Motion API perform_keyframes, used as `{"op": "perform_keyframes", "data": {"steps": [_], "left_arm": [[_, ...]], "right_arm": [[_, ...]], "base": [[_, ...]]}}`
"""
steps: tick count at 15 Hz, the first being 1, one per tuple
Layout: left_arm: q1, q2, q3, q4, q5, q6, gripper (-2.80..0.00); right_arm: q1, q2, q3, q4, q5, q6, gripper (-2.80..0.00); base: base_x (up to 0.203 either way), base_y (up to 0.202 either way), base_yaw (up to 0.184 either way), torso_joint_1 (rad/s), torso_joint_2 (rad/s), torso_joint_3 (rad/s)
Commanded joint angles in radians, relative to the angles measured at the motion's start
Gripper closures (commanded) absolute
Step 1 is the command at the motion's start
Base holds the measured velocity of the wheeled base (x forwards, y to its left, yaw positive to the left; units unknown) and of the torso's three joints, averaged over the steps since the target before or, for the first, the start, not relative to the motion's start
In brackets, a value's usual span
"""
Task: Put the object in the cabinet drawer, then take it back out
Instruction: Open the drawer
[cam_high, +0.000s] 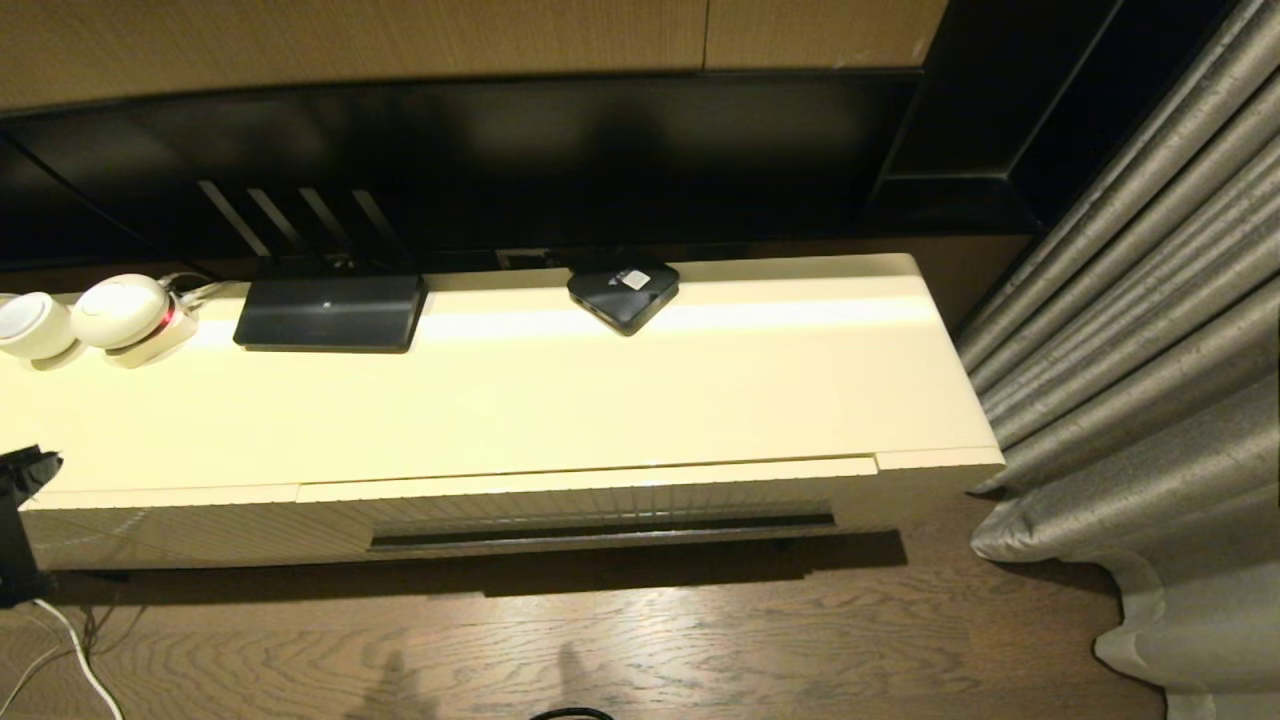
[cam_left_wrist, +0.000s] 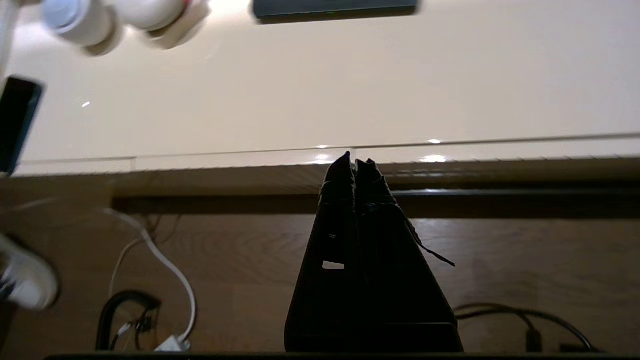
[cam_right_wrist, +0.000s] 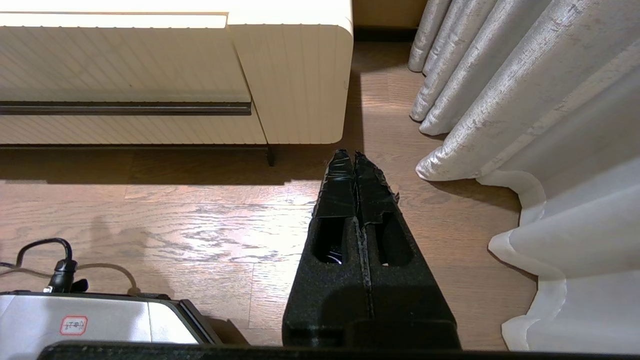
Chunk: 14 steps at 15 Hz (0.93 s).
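The left gripper (cam_left_wrist: 355, 162) is held clenched and empty at the cabinet's (cam_high: 500, 400) left front edge, likely poised for the ribbed cream drawer (cam_high: 600, 495), which is shut. No bottle is seen. The right gripper (cam_right_wrist: 355, 155) is parked clenched above the wood floor (cam_right_wrist: 200, 225).

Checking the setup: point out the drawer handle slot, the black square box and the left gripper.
drawer handle slot (cam_high: 600, 530): head view, middle of slot.
black square box (cam_high: 622, 292): head view, top face.
left gripper (cam_left_wrist: 354, 161): left wrist view, fingertips.
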Motion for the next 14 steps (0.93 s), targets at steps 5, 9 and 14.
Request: {"op": "perform_keyframes", "data": {"steps": [5, 9, 14], "left_arm": [[0.052, -0.08, 0.064, 0.23, -0.441, 0.391, 0.0], [-0.134, -0.029, -0.073, 0.567, -0.456, 0.478, 0.0], [-0.446, 0.148, -0.181, 0.776, -0.472, 0.486, 0.0]], "right_arm": [[0.001, 0.001, 0.0, 0.0, -0.001, 0.0, 0.0], [0.001, 0.001, 0.002, 0.0, 0.0, 0.0, 0.0], [0.001, 0.001, 0.0, 0.0, -0.001, 0.0, 0.0]], "base": [[0.0, 0.0, 0.0, 0.0, 0.0, 0.0], [0.0, 0.0, 0.0, 0.0, 0.0, 0.0], [0.0, 0.0, 0.0, 0.0, 0.0, 0.0]]}}
